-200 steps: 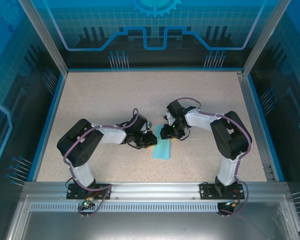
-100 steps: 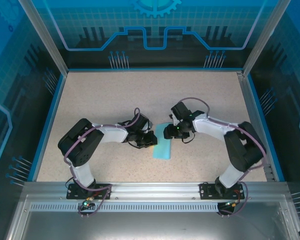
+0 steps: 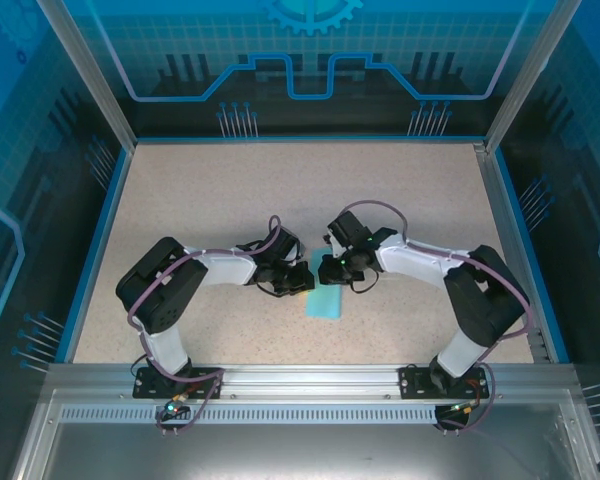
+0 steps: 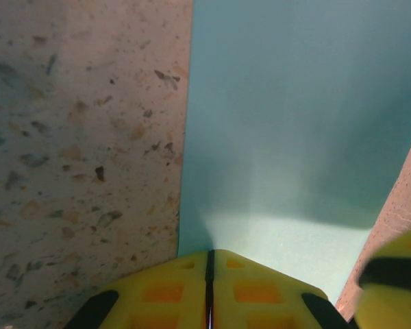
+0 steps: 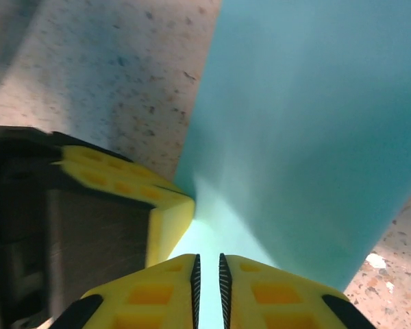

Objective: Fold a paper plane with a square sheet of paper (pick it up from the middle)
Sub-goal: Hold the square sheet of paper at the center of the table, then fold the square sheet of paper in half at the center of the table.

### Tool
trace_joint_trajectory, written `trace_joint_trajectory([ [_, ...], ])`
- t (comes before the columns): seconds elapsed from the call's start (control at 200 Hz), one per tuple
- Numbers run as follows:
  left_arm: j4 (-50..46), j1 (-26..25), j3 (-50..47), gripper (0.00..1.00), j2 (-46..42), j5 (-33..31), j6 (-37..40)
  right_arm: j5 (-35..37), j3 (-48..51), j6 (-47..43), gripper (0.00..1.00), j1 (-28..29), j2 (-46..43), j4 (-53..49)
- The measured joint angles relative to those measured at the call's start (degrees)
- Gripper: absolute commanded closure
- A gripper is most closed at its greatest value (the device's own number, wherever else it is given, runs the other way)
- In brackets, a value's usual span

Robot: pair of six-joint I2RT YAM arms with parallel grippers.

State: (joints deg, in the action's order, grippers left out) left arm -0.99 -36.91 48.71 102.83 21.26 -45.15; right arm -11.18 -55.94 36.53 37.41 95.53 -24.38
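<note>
Top view: one paper (image 3: 326,303) lies mid-table (image 3: 180,200) as a narrow strip, likely folded in half. It has no nose or wings yet, so most folds remain. The two grippers, left gripper (image 3: 305,280) and right gripper (image 3: 326,272), are close together about midway along it.

Left wrist: the jaws are pressed together, seemingly on the paper's (image 4: 294,137) edge.

Right wrist: the jaws are slightly apart above the paper (image 5: 308,137), with cyan showing between them.

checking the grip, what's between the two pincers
Only a sliver of the cyan paper; left pincer is closed at its edge, right pincer is slightly open and holds nothing, per right wrist view.
</note>
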Motion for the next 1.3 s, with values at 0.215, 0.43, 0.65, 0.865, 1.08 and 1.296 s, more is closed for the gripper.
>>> trace_joint_trajectory([
  [0.215, -0.96, -0.24, 0.52, 0.94, 0.00, -0.68, -0.92, -0.02, 1.11, 0.13, 0.85, -0.79, 1.38, 0.39],
  [0.43, -1.97, -0.46, 1.05, 0.94, 0.11, -1.31, -1.51, -0.52, 4.48, -1.03, 0.84, -3.67, 1.42, 0.90],
  [0.65, -1.99, -0.50, 1.05, 0.95, 0.15, -1.46, -1.64, -4.85, 8.07, -3.63, 0.84, -6.84, 0.94, 5.18],
  [0.865, -1.40, -0.94, 1.05, 0.95, 0.33, -1.64, -2.49, -8.11, 13.16, -5.25, 0.84, -10.43, -2.25, 9.51],
  [1.08, -2.08, -1.22, 1.77, 0.95, 0.63, -2.05, -2.58, -6.36, 13.86, -5.70, 0.83, -11.19, -8.92, 7.30],
  [1.296, -2.71, -1.84, 2.67, 0.95, 1.11, -2.71, -2.60, -7.10, 10.10, -4.72, 0.85, -7.34, -7.15, 10.36],
])
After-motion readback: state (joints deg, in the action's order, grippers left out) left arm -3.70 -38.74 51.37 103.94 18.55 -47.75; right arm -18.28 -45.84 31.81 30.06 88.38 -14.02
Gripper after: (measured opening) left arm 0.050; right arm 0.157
